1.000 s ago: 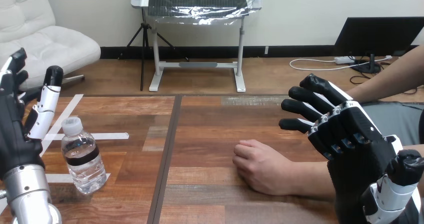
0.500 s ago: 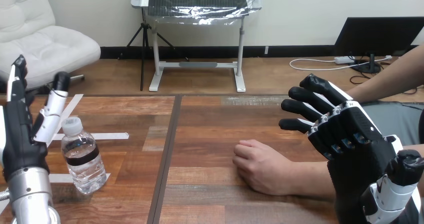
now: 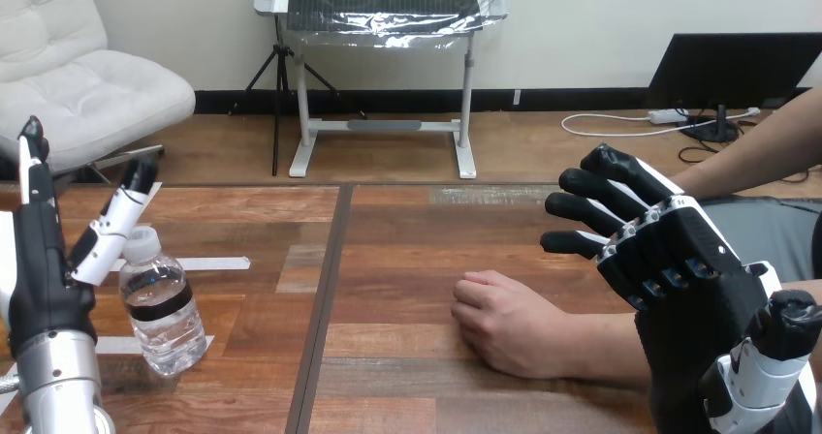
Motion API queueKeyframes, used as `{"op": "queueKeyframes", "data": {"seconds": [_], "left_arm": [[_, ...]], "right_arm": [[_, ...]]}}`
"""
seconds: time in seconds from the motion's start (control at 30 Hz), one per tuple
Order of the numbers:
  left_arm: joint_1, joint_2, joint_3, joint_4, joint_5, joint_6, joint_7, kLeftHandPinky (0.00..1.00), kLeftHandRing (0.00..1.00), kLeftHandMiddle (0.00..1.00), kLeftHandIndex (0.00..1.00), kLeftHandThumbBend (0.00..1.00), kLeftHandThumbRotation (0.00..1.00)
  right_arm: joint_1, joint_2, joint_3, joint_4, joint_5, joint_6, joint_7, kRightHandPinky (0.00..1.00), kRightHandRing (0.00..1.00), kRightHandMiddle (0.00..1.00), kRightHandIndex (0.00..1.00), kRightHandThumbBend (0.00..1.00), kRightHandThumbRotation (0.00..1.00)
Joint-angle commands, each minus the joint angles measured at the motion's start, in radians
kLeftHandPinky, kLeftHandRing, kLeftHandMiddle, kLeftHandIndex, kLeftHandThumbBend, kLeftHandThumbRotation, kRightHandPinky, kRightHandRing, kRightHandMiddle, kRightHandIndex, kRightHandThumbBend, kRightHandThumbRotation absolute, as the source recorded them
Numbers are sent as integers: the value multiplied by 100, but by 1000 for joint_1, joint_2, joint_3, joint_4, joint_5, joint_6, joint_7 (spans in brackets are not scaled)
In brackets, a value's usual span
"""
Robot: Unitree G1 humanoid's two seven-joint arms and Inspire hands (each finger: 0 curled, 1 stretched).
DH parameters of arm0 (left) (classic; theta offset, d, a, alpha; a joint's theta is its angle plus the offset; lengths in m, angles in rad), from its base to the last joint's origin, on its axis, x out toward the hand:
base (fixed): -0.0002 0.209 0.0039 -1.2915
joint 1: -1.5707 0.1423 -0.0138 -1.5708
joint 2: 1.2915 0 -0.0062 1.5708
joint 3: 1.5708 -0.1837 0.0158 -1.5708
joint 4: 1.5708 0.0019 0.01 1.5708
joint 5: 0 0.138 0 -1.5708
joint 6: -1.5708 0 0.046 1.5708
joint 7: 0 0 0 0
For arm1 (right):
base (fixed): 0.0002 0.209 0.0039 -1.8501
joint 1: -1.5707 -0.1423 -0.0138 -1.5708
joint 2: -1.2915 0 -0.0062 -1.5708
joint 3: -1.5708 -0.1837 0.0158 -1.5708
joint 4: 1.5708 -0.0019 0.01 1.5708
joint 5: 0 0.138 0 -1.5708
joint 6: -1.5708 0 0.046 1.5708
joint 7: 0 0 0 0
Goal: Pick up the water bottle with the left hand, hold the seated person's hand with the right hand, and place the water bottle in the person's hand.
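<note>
As left hand (image 3: 44,274), right hand (image 3: 679,264) hover, one bottle (image 3: 161,308), one person's hand (image 3: 504,323)

Left robot hand (image 3: 44,279) turns edge-on compared with a second ago, and its straight fingers now stack into one narrow upright line. Its thumb (image 3: 114,223) swings right and sits closer to the water bottle (image 3: 161,308), right beside the cap; contact unclear.
</note>
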Motion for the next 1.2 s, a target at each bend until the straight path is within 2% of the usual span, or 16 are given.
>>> {"op": "queueKeyframes", "data": {"seconds": [0.0, 0.37, 0.53, 0.83, 1.03, 1.17], "left_arm": [[-33, 22, -16, -10, 15, -30, 1, 100, 100, 100, 100, 86, 60], [-25, 0, -14, -72, 10, -14, 6, 100, 100, 100, 100, 87, 65], [-21, -21, -11, -120, -1, -5, 14, 100, 100, 100, 100, 86, 72], [-12, -49, -12, -208, -3, 21, 34, 100, 100, 100, 100, 93, 82], [-9, -53, -15, -259, 16, 64, 38, 100, 100, 100, 100, 96, 84], [-14, -41, -15, -250, 12, 60, 23, 100, 100, 100, 100, 98, 81]], "right_arm": [[-41, 5, -10, -13, -7, -8, -5, 68, 77, 79, 80, 94, 99], [-40, 3, -9, -14, 3, -4, -2, 68, 77, 80, 80, 94, 98], [-39, 4, -9, -16, 2, 0, -5, 68, 77, 79, 80, 94, 98], [-44, 4, -10, -10, 3, -5, -3, 68, 77, 79, 80, 94, 98], [-46, 5, -10, -4, -2, -7, -3, 68, 77, 79, 80, 94, 98], [-48, 6, -8, -5, -3, -6, -3, 68, 77, 79, 80, 94, 98]]}}
